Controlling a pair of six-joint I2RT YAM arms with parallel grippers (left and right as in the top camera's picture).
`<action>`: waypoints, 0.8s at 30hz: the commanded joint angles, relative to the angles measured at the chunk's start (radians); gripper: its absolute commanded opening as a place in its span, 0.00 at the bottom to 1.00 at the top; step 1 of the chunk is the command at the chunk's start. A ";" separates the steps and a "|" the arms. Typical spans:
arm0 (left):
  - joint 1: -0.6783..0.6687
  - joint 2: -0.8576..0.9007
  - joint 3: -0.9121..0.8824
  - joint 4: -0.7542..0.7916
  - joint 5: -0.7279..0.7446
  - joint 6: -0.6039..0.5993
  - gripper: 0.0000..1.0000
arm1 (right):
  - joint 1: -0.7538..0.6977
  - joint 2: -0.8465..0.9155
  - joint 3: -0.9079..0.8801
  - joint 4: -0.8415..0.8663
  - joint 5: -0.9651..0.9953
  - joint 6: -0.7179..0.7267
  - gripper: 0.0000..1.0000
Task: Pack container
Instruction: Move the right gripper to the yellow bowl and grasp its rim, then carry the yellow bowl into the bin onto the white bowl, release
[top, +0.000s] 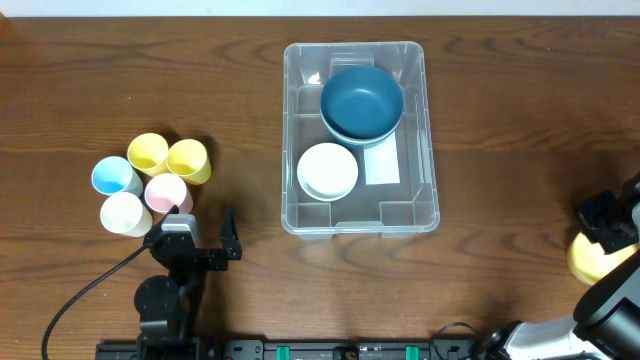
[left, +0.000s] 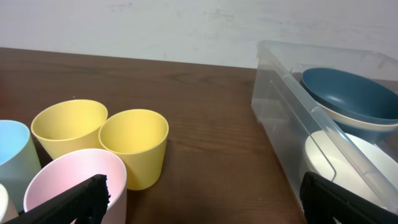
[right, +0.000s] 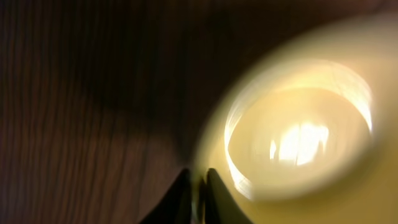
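The clear container (top: 290, 130) stands at the table's middle and also shows in the left wrist view (left: 280, 106). Inside it a blue bowl (top: 362, 100) sits nested on a pale bowl at the far end, with a white bowl (top: 328, 170) and a white label (top: 381, 163) nearer. My right gripper (top: 608, 228) is at the far right edge, shut on the rim of a yellow bowl (top: 588, 260); the right wrist view shows the fingers (right: 198, 180) pinching that rim (right: 298, 137). My left gripper (top: 195, 228) (left: 205, 199) is open and empty, raised by the cups.
Several cups stand in a cluster at the left: two yellow (top: 148, 152) (top: 188, 160), a blue one (top: 115, 177), a pink one (top: 166, 190) and a white one (top: 125, 213). The pink cup (left: 74, 183) is just by my left finger.
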 joint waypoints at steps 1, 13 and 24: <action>0.007 -0.006 -0.024 -0.013 0.010 0.014 0.98 | -0.008 0.019 -0.007 0.005 0.010 0.000 0.01; 0.007 -0.006 -0.023 -0.013 0.010 0.014 0.98 | -0.006 0.014 0.112 -0.058 -0.195 0.015 0.01; 0.007 -0.006 -0.023 -0.013 0.010 0.014 0.98 | 0.222 0.009 0.671 -0.433 -0.357 -0.088 0.01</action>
